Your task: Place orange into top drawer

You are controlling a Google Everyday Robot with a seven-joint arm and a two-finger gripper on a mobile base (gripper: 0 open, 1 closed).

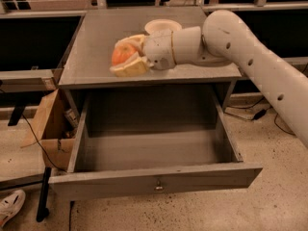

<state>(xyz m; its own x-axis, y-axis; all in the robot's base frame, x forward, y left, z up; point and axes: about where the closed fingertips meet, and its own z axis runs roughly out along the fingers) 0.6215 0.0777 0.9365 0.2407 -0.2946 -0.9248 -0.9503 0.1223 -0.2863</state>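
Over the grey table's [91, 42] front edge, the end effector [123, 56] is clamped on the orange [120, 55]. A cream bowl [162, 26] sits just behind. Below, the top drawer [110, 181] stands pulled open.

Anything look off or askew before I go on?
Nothing stands out. The gripper holds the orange over the tabletop, the bowl sits upright behind it, and the top drawer is pulled out square.
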